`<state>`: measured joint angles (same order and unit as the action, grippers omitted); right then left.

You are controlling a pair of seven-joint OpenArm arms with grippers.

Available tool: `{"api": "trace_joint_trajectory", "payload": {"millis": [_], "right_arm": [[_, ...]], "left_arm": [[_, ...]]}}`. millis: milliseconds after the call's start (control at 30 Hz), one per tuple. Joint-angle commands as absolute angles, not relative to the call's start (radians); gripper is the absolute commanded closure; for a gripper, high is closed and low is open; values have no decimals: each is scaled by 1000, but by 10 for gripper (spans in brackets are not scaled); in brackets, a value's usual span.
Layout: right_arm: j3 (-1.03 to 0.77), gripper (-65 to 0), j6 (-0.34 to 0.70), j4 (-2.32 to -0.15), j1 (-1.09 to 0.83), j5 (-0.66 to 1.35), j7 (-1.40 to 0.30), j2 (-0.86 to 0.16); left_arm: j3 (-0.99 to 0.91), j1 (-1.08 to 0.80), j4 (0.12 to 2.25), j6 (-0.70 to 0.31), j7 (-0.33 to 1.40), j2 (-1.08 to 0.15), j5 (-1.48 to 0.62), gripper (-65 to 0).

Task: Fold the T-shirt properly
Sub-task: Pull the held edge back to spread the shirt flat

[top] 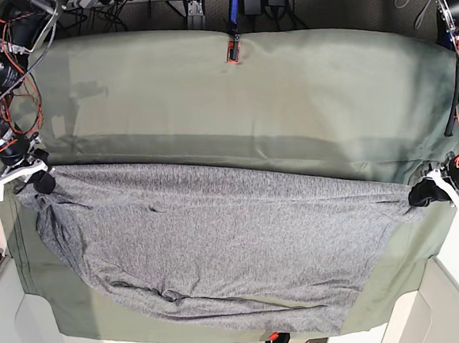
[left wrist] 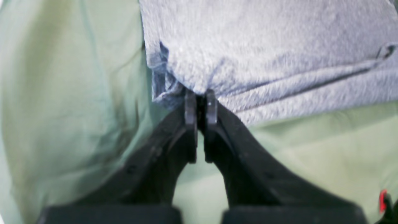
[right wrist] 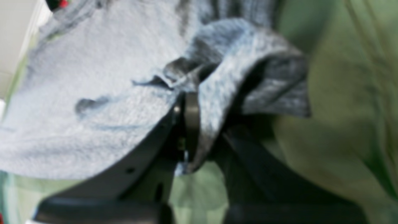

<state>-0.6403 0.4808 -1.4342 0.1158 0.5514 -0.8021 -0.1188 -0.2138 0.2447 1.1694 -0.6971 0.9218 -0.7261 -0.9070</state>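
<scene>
Left gripper (left wrist: 201, 93) is pinched tight on a corner of the T-shirt (left wrist: 273, 56), its two black fingers nearly meeting, with the grey knit bunching just above the tips and puckering into small folds at that corner. Over on the other side, the right gripper (right wrist: 199, 118) is clamped on the shirt too: a fold of heather-grey fabric runs down between its fingers and a flap curls over to the right of them, though that wrist view is soft and blurred. From the base view, the T-shirt (top: 219, 236) is spread wide across the olive-green table cloth (top: 246, 83), stretched taut along its far edge between the two arms. The right gripper (top: 41, 180) has its corner at the left side of that view, and the left gripper (top: 424, 193) has its corner at the right side, near the table's edge. Between them the top edge of the shirt forms an almost straight line, sloping slightly, while the lower part lies slack on the cloth with ripples and a rumpled, folded hem near the front edge. A small red and black object (top: 234, 50) sits at the far edge of the cloth, well apart from the shirt.
</scene>
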Motion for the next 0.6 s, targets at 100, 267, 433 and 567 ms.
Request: {"api": "trace_joint_trajectory", "payload": {"millis": [100,267,433,567], "right_arm": [[-646,0,494,-1551,20,570,-776,-138],[-646,0,494,-1660,-115,570,-775,-138],[-646,0,505,-1715,-231,593,-775,-139],[-646,0,506,-1736,-286,595,-770,-143]], "left_arm": [[-224,142,1276,-698,917,-798,-919,0],[-277,-55,1391,-698,925,-817,-925,0],[-448,-260,1505,-698,924,-812,-920,0],[-554,-380,1581,-698,920,-775,-921,0]]}}
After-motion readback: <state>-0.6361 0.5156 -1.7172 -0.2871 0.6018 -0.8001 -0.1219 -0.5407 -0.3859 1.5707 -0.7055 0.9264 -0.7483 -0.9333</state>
